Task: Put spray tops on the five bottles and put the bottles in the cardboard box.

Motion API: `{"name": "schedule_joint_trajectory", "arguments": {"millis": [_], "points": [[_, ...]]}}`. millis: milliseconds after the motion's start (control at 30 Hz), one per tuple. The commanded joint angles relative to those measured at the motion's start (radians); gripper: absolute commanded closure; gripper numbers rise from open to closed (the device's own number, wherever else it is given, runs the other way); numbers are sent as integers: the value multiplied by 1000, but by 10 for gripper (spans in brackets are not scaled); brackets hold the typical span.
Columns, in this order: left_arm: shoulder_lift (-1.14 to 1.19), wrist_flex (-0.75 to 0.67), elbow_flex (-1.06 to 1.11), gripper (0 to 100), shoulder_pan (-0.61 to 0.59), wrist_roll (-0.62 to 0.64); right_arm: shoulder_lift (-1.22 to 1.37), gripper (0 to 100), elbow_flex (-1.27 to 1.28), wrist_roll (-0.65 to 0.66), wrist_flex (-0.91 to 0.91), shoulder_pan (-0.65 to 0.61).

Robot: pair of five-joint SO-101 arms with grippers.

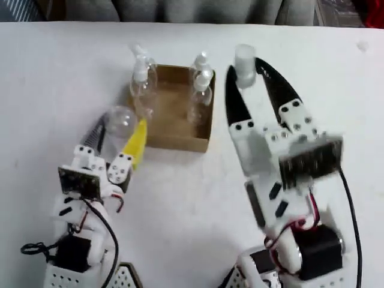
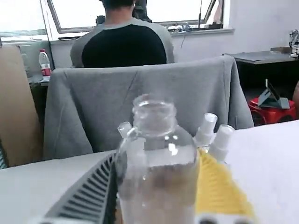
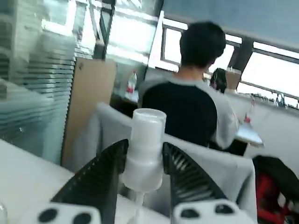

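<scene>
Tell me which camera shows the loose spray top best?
The right wrist view: the spray top stands upright, close, in the right gripper. The high view shows it from above. The left wrist view faces the uncapped bottle.

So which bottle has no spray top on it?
The bottle held by the left gripper, beside the cardboard box: its neck is open, while the bottles in the box carry white spray tops.

Five bottles in all: four capped bottles (image 1: 144, 84) inside the one cardboard box (image 1: 174, 143); one uncapped bottle (image 2: 156, 168) besides; one loose spray top (image 3: 142, 154).
</scene>
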Motion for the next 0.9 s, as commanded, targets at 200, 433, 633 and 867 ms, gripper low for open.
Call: {"name": "schedule_joint_trajectory", "arguments": {"millis": [200,433,633,867], "points": [[-18,-29,21,980,156,14,-122,983,91,-31,-443,-127],[-18,-40,114,980,186,14,-97,983,95,-273,-504,-136],[-18,-69,173,980,185,12,27,983,98,-365,-501,-173],[-18,-120,215,980,136,12,97,983,107,-365,-395,-272]]}}
